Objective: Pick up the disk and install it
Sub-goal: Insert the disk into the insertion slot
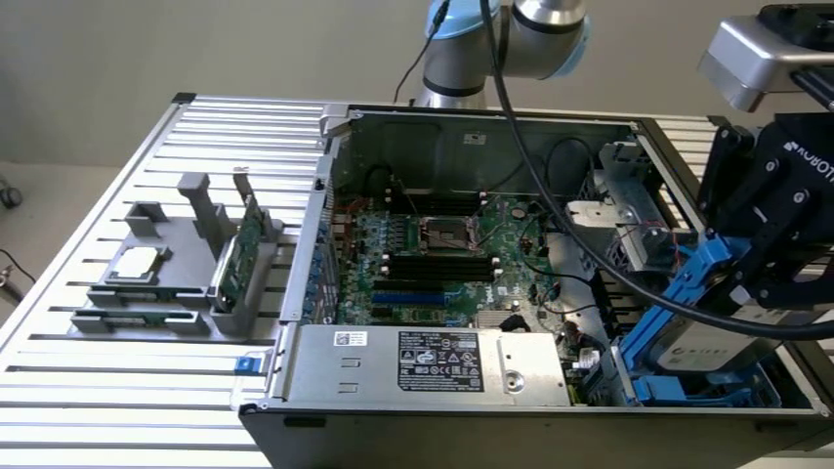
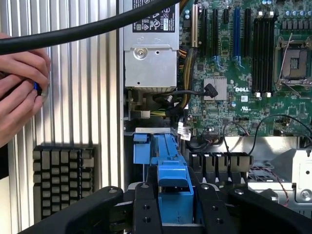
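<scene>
The disk (image 1: 705,344) is a silver-grey drive with a white label and a blue plastic frame. It hangs tilted over the front corner of the open computer case (image 1: 391,117), on the exterior view's right. My black gripper (image 1: 771,262) is shut on its upper end. In the wrist view the disk's blue frame (image 2: 174,187) sits clamped between my gripper (image 2: 176,212) and its two black fingers (image 2: 146,209). Just beyond it, blue bay parts (image 2: 157,146) lie inside the case.
The motherboard (image 1: 437,244) fills the case floor, with the power supply (image 1: 431,362) at its front edge. A grey fixture (image 1: 170,264) on the exterior view's left holds a green card (image 1: 234,256) and a small chip (image 1: 137,262). A hand (image 2: 19,92), a keyboard (image 2: 63,178) and a black cable (image 2: 73,31) are nearby.
</scene>
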{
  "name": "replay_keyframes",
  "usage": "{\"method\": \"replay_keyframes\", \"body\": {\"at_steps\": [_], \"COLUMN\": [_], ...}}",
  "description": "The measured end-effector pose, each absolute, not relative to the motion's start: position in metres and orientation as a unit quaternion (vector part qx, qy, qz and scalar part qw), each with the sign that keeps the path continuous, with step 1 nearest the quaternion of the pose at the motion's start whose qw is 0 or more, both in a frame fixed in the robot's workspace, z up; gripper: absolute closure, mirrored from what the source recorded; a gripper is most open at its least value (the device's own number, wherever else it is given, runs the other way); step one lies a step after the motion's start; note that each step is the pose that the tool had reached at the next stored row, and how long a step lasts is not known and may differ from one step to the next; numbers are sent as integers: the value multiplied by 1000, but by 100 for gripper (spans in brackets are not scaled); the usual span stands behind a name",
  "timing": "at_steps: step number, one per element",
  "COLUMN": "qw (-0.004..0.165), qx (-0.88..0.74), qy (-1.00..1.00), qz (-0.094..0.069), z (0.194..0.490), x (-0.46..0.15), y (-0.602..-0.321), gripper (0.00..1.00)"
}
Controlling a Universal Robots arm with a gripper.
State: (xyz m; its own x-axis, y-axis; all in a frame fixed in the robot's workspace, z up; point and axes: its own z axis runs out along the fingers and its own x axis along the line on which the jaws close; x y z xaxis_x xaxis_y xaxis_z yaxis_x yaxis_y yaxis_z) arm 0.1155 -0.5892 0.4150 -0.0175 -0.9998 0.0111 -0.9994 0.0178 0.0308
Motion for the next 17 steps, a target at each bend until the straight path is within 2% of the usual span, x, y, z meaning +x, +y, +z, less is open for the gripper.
{"method": "replay_keyframes", "body": {"at_steps": [17], "qw": [7], "qx": [702], "qy": [-712], "qz": [-13], "z": [394], "x": [113], "y": [-589], "gripper": [67]}}
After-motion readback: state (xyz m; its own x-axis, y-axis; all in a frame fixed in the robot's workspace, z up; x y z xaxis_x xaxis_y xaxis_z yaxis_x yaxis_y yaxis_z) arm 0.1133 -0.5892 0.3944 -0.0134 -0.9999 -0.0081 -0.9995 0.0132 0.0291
